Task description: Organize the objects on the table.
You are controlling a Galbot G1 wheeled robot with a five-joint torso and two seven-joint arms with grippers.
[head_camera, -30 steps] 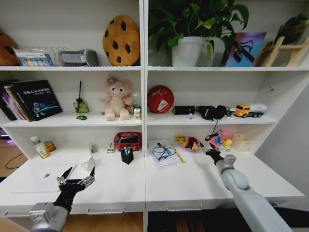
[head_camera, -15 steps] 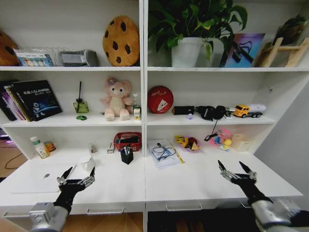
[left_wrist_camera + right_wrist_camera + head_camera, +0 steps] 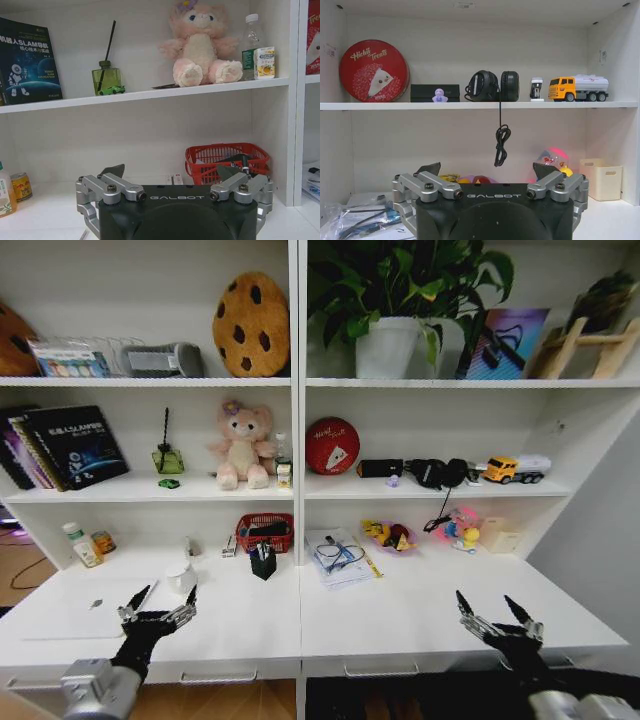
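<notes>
A slim silver laptop point(image 3: 75, 616) lies shut on the left end of the long white table point(image 3: 400, 615). My left gripper point(image 3: 162, 602) hovers open and empty over the table's front edge, just right of the laptop. In the left wrist view the left gripper point(image 3: 171, 171) faces the shelves, with its jaws spread. My right gripper point(image 3: 492, 608) hangs open and empty above the front right of the table; in its wrist view the right gripper point(image 3: 487, 169) also holds nothing. A tiny green-and-black toy car rests on the middle shelf. Pens stand in a small black holder point(image 3: 263, 561).
At the back of the table are a red basket point(image 3: 265, 532), a white cup point(image 3: 181, 577), papers with a cable point(image 3: 338, 558), colourful toys point(image 3: 392, 536) and small bottles point(image 3: 85, 545). Shelves above hold a pink bear point(image 3: 243, 445), a red tin point(image 3: 332, 445), headphones point(image 3: 491, 86) and a toy truck point(image 3: 515, 468).
My right arm has drawn back from the toys at the back of the table to its front right edge and has sunk lower. The left arm has not moved.
</notes>
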